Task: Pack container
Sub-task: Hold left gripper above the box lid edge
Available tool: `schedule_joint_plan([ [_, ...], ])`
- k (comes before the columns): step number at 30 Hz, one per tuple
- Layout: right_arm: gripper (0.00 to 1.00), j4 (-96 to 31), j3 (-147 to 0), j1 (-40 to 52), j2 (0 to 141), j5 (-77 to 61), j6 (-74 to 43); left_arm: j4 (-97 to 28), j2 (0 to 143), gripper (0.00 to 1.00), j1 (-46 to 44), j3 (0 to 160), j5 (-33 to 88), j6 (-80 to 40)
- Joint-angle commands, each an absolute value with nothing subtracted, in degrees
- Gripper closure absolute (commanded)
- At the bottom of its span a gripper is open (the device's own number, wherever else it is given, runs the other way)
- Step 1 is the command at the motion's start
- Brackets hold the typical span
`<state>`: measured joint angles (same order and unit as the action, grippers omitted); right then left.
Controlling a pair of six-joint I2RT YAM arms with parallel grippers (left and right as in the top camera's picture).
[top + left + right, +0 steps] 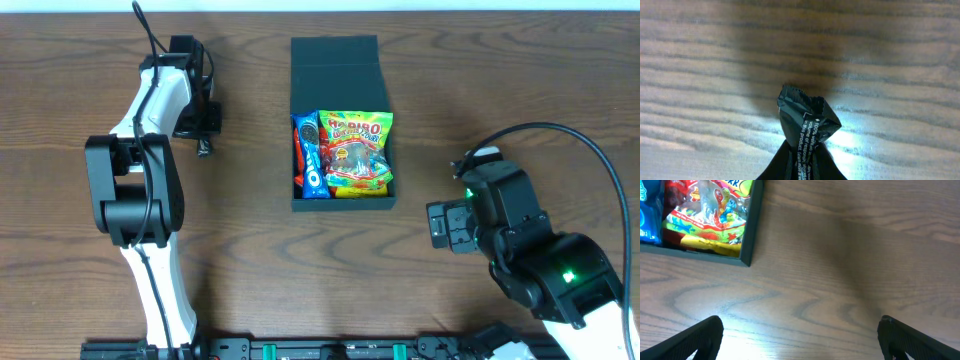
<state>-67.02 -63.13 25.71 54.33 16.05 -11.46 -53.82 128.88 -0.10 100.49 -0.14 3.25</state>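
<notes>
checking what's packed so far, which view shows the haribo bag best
Overhead: the whole Haribo bag lies face up in the container. Right wrist catches only part of it, cut off by the frame edge; left wrist shows none.

Place: robot test bench, lab-like
Surface: dark wood-grain table [450, 90] filling the frame
Rig: left arm [135, 185] and right arm [545, 265] based on a black rail [300, 350] along the bottom edge
Wiring: black cable [540, 125] looping at right

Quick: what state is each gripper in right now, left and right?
Left gripper: closed on a black packet.
Right gripper: open, holding nothing.
</notes>
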Motion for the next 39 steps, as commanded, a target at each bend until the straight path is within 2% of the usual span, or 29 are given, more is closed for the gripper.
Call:
schedule_joint_plan([
  [1,0.01,-67.02,-63.09,24.73,54.02,16.10,-11.09,-55.86,127.92,0.94,-0.05,103.11,0.51,1.50],
  [9,0.01,-66.87,-63.09,24.73,54.02,16.10,-11.09,-59.40,115.26,0.94,-2.52,104.16,7.51,0.19],
  [18,0.01,-66.83,-63.09,24.73,54.00,16.08,-11.11,-60.84,101.41,0.94,-17.50,104.16,6.33,-10.92],
  [27,0.01,-67.11,-63.09,24.73,54.00,16.05,-12.21,-53.91,105.58,0.94,-32.34,104.27,4.73,-27.68],
  [39,0.01,-67.29,-63.09,24.73,54.00,16.05,-12.21,-57.06,119.22,0.94,-34.44,104.25,6.22,-30.06],
])
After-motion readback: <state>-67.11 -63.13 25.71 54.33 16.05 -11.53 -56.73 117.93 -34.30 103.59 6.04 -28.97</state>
